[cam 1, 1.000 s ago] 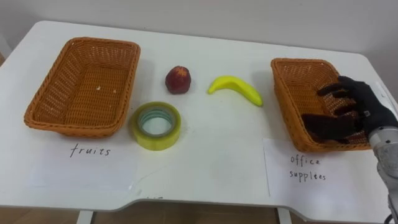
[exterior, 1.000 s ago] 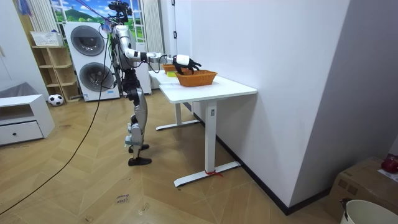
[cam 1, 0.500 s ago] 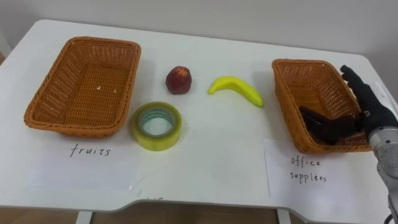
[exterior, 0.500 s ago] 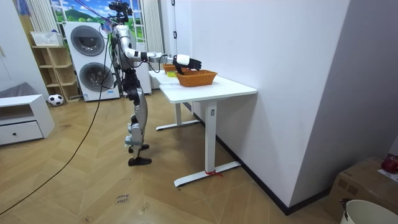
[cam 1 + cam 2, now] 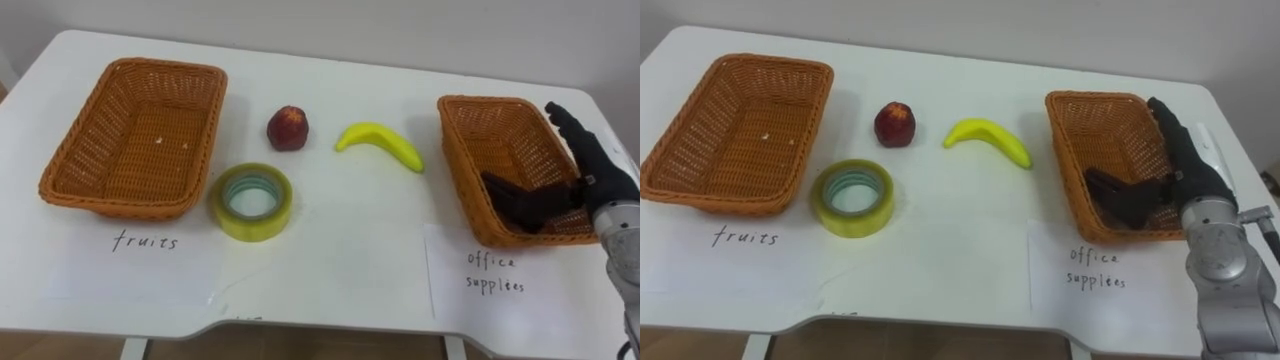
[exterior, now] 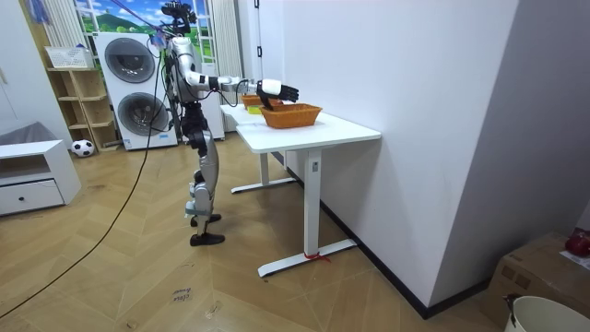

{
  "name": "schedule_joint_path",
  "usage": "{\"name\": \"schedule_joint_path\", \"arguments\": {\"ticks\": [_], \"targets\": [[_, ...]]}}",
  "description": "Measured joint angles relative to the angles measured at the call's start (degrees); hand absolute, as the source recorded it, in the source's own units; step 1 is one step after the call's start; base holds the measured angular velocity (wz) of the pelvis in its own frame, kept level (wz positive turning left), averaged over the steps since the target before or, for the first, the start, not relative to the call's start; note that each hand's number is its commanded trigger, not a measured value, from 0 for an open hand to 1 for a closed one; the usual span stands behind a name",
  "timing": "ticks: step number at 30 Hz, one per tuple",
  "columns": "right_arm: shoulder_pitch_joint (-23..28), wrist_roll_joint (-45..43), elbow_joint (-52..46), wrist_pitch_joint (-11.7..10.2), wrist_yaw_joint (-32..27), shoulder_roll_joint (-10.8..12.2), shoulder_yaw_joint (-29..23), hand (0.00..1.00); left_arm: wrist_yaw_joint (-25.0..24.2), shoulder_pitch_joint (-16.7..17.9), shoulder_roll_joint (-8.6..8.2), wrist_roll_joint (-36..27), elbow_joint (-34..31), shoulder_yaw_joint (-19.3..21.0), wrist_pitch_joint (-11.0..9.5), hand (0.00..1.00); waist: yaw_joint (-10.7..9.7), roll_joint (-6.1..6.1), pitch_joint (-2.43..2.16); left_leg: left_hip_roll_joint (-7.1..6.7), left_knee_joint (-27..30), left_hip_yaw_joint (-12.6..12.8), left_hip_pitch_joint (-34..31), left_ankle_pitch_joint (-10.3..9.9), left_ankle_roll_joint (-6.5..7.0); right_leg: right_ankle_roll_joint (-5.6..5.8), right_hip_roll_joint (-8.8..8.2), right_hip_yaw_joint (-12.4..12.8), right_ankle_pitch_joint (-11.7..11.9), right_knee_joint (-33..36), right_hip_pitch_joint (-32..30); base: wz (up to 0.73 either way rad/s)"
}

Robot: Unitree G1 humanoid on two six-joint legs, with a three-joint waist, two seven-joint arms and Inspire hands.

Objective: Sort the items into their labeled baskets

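Right robot hand: you have the right robot hand (image 5: 596, 180) over the far right side of the right basket (image 5: 500, 140). Its fingers are straight and spread wide, the thumb reaches left into the basket, and it holds nothing.
Right basket: it stands at the right end of the table (image 5: 330, 250), behind a handwritten paper label. I cannot tell whether anything lies under the thumb.
Banana: the banana (image 5: 380, 144) lies on the table just left of the right basket. It does not touch the basket and is well apart from your robot hand.
Apple: the apple (image 5: 287, 128) sits left of the banana, between the two baskets.
Roll of tape: the roll of tape (image 5: 250, 202) lies flat in front of the apple, close to the left basket's near right corner and far from the robot hand.
Left basket: the left basket (image 5: 140, 140) stands at the left end of the table, with only a few specks on its floor.
Stance: the room view shows the robot upright at the table's long side, arm stretched out over the basket, with washing machines (image 6: 129, 74) behind it.
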Motion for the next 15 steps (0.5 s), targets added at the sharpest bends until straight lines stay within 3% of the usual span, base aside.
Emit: {"name": "schedule_joint_path", "arguments": {"ticks": [11,15], "targets": [[-0.03,3.08,-3.93,-0.31,-2.06,0.00,-0.22,0.00,-1.75,0.01,0.13,-0.03,-0.03,0.68,0.00,0.00,0.34,-0.06,0.08,0.02,0.02,0.16,0.01,0.00,0.00,0.00,-0.03,0.03,0.00,0.03,-0.03,0.00],[-0.39,3.53,-10.32,-0.24,-2.06,-0.01,-0.69,0.00,-1.95,0.19,0.05,0.02,-1.03,0.64,0.09,0.00,0.32,0.16,0.13,0.04,0.04,0.22,0.04,0.00,0.00,0.00,-0.03,0.05,0.00,0.07,0.00,0.00]]}}
